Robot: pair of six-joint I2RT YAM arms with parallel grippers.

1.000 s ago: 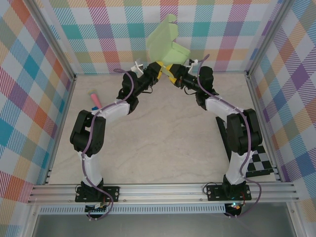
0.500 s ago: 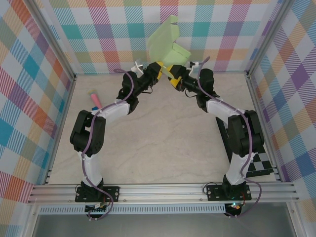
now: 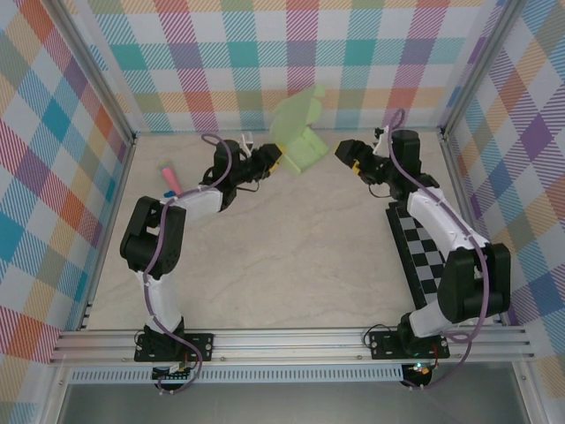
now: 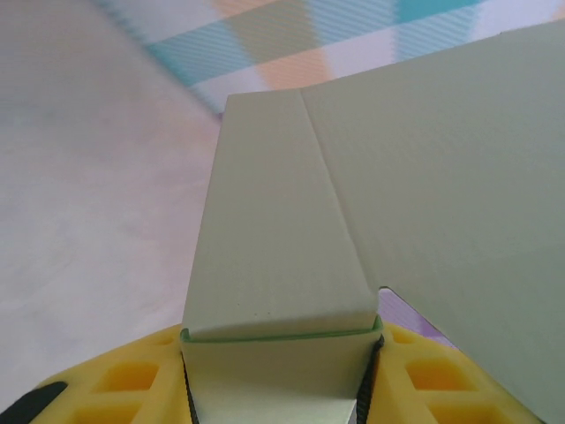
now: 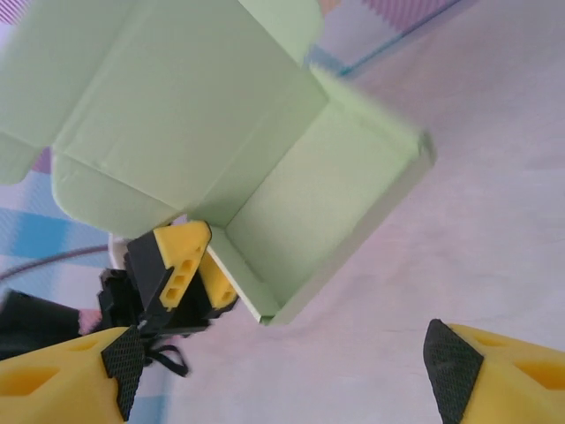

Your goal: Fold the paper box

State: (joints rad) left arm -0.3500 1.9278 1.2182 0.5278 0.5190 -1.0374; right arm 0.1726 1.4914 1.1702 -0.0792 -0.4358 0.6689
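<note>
Clamping one panel of the half-folded paper box [image 3: 298, 134], the left gripper [image 3: 272, 159] held it by the checked back wall [image 3: 221, 62], up above the table [image 3: 282, 256]. The right gripper [image 3: 348, 152] stood wide open, just beside the box and apart from it.

A small pink-and-blue stick [image 3: 169, 178] is lying near the worktop's [image 3: 282, 265] left edge, toward the far corner. A black-and-white checkered board [image 3: 420, 265] is lying flat along the right edge. Bright plaid walls [image 3: 53, 150] are standing around the pale marbled surface.
</note>
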